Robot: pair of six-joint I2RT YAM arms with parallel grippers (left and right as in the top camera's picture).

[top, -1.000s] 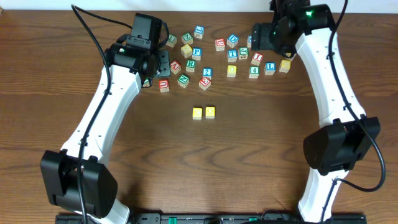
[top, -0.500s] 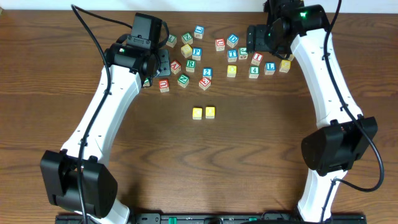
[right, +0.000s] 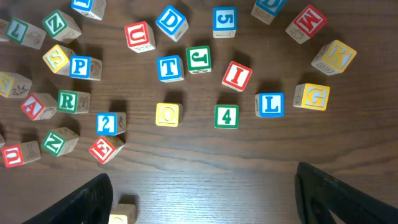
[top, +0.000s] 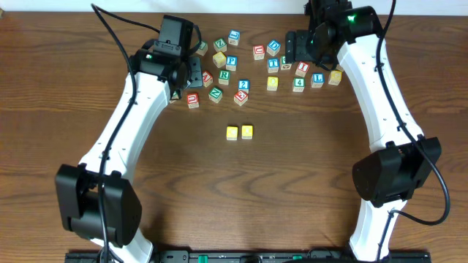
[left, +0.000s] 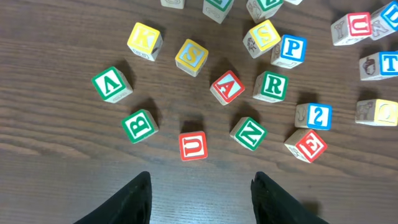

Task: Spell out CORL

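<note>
A yellow-topped wooden cube point(top: 232, 132) and its yellow-topped twin point(top: 247, 131) sit side by side mid-frame on the brown tabletop point(top: 292, 183). Their row runs left to right, and their letters are too small to read. The white green-R cube point(left: 270, 86) and the white blue-L cube point(right: 269, 104) sit near the top, letters upright. The left hand point(left: 201, 180) and right hand point(right: 203, 177) are open and empty.

Wooden worktop point(top: 292, 183) from above. Two yellow-topped cubes point(top: 232, 132) sit side by side at the centre. Toward twelve o'clock, scattered letter cubes point(top: 273, 48) include a green R point(top: 224, 74) and blue L point(top: 316, 79). The left pincer point(top: 189, 73) hangs at eleven o'clock, right pincer point(top: 296, 47) at one.
</note>
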